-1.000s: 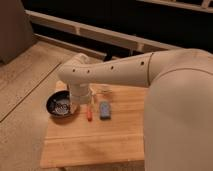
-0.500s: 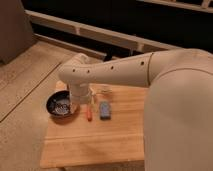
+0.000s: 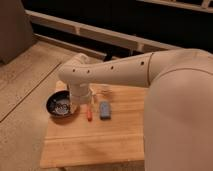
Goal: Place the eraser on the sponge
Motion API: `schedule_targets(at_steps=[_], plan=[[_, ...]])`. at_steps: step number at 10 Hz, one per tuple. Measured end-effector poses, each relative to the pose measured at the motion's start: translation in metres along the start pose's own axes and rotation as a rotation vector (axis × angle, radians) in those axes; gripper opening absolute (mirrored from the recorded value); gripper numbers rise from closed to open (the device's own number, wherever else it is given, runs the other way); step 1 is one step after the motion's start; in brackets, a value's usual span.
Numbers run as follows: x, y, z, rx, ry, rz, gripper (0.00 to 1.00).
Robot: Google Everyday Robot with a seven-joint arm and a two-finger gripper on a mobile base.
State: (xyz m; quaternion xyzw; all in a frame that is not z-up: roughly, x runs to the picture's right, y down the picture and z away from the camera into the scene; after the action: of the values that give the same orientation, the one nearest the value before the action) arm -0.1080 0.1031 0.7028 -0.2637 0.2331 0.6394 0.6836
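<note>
The gripper (image 3: 85, 101) hangs well above the wooden table (image 3: 120, 142), left of centre in the frame, beside the dark bowl (image 3: 61, 106), jaws spread and empty. A small orange-red piece, probably the eraser (image 3: 89, 115), lies just left of the blue-grey sponge (image 3: 105, 110).

**No readable text, label, brand or number in view.**

Nothing on the wooden table (image 3: 100, 145) carries a legible word, digit or logo. The dark bowl (image 3: 61, 106) at the table's left edge, the blue sponge (image 3: 105, 110) near its middle and the small red-orange object (image 3: 89, 115) between them all show unlettered surfaces. The robot arm (image 3: 125, 72) reaching over the table bears only a row of small dark holes, no lettering. The gripper (image 3: 85, 102) at its lower end, well above the table beside the bowl, shows no marking either.
</note>
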Motion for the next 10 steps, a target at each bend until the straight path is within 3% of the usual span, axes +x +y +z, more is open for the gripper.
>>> schedule_targets(at_steps=[6,7,10], plan=[[-0.003,0.0,-0.002,0.004,-0.012,-0.005,0.65],[-0.014,-0.001,-0.008,0.009,-0.047,-0.019,0.65],[-0.072,0.003,-0.039,0.001,-0.207,-0.13,0.65]])
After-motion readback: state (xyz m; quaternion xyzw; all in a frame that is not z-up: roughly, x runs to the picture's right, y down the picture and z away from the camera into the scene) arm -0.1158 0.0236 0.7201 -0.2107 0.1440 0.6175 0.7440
